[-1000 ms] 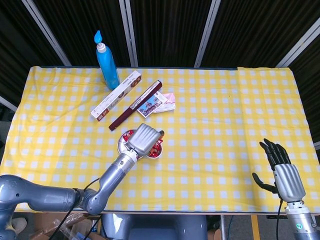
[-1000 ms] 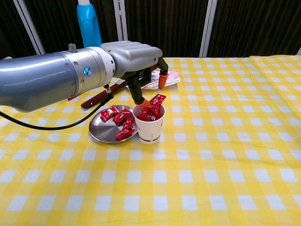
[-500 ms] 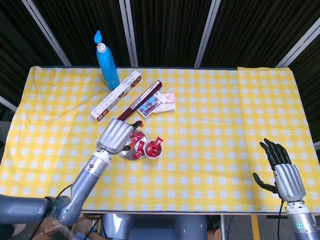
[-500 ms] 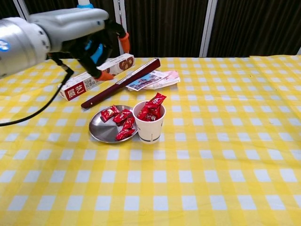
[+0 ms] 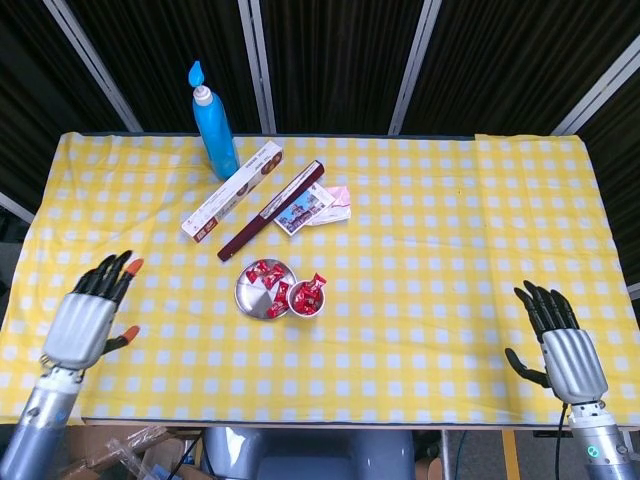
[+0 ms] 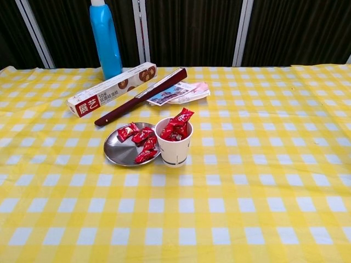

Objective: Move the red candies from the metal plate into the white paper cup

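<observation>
Working left to right with the metal plate [image 6: 118, 154] as my anchor. My left hand [image 5: 88, 318] is moving fast well off to the left of the plate near the table edge, fingers spread, holding nothing. It only shows in the head view; the chest view misses both hands entirely.

Behind the plate and a bit left there's a blue bottle [image 6: 106, 39], a long white box [image 6: 111, 89] and a dark red stick-shaped box [image 6: 141, 104], none of which matter for the job.

On the plate there's a small pile of red candies [image 6: 139, 143], bunched toward its right side. Touching the plate's right rim is the white paper cup [image 6: 174, 144], already heaped with candies, one poking up over the rim. Behind the cup lie some flat printed packets [image 6: 178, 93].

My right hand [image 5: 563, 348] is way out right of the plate at the near table edge, fingers apart too, empty.

So I reckon I'm between picks: some candies are in, some aren't. Next move is bringing the left hand in over the plate and pinching one wrapper without knocking the cup, which looks pretty full.

Hard to say exactly how many candies are left, since they overlap.
</observation>
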Tool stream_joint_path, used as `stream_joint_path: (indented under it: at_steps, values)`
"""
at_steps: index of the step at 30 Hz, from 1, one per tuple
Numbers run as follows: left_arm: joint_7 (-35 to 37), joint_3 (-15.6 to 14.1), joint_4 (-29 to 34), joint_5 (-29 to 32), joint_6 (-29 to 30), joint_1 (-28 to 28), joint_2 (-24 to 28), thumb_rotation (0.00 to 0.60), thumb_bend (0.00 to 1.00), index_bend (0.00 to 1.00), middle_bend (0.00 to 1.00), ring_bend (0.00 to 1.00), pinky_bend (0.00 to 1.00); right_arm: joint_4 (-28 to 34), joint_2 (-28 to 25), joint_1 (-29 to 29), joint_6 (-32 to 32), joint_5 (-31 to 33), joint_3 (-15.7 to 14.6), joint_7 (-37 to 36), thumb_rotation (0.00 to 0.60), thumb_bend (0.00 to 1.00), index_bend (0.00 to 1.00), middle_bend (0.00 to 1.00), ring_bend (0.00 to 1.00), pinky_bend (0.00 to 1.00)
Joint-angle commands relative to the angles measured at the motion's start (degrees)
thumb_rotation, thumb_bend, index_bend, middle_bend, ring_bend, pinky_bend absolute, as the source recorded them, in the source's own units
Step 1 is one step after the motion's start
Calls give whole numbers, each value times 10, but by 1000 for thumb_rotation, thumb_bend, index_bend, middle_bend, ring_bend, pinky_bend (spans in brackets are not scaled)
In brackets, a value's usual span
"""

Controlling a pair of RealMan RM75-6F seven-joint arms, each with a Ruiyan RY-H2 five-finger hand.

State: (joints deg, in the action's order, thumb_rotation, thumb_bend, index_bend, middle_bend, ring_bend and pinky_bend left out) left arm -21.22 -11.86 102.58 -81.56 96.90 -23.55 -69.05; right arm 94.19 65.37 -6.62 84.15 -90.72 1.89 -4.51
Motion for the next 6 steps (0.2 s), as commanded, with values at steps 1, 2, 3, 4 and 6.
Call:
stream_joint_path:
  at_steps: [1,2,3,4,6]
  values:
    - [55,-29,-55,-36,51,64,23,600,166,0,0,6,104,-7,9,2,6,0,1,19,600,388,0,0,0,0]
    - [66,-29,-65,-41,59,75,25,600,165,0,0,3,90,-8,11,3,7,1,1,23,600,388,0,0,0,0]
    - [73,-29,-72,-43,64,82,26,600,165,0,0,0,78,-9,13,3,7,1,1,26,600,388,0,0,0,0]
    - [84,-29,-82,-47,70,91,27,600,165,0,0,0,70,-10,14,4,6,3,0,29,600,388,0,0,0,0]
    - [102,-26,-101,-46,72,106,29,600,163,0,0,0,69,-11,17,5,7,5,1,34,600,388,0,0,0,0]
